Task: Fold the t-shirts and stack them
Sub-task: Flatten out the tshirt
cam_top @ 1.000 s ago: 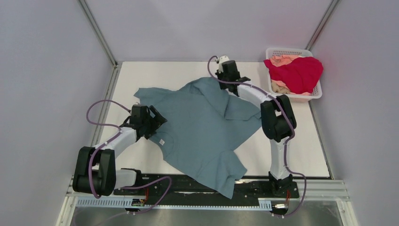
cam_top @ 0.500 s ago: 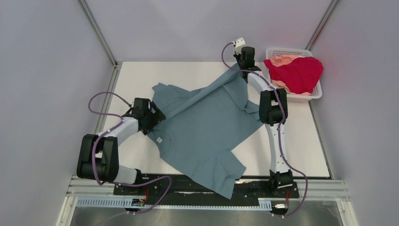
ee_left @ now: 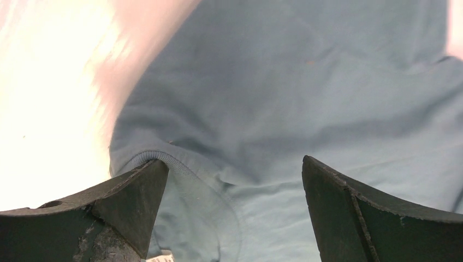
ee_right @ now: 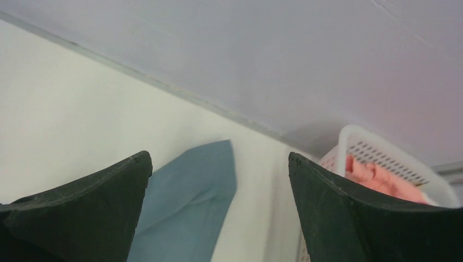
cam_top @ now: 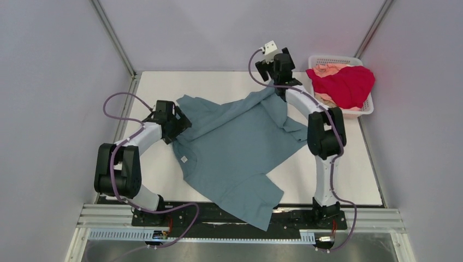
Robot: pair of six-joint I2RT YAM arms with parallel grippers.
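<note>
Left gripper (ee_left: 235, 164) hangs low over the teal t-shirt (cam_top: 235, 147) with its jaws wide apart. The ribbed collar lies just beside one finger, and nothing is pinched between them. The right gripper (ee_right: 218, 157) is raised near the far edge of the table (cam_top: 349, 174), also spread and empty, with a narrow tip of the teal cloth lying on the surface below it.

The teal shirt is laid out in the middle of the table but is not flat. It sits at a slant, drawn out to a point toward the far right, with one sleeve at the far left and a long crease across its upper part. Its near corner droops over the near edge onto the rail. No fold has been made in it.

The crimson t-shirt (cam_top: 346, 84) and the pale peach t-shirt (cam_top: 326, 70) are still bunched together in the white lattice basket (cam_top: 360, 112) at the far right corner — the red one heaped on top, the peach one showing at the edges.

By this evidence the task is at an early stage. One shirt is out and partly spread, none is folded, and there is no stack yet. What remains is smoothing and squaring the teal shirt, folding it, then fetching, folding and stacking the other two — nearly the whole job.
</note>
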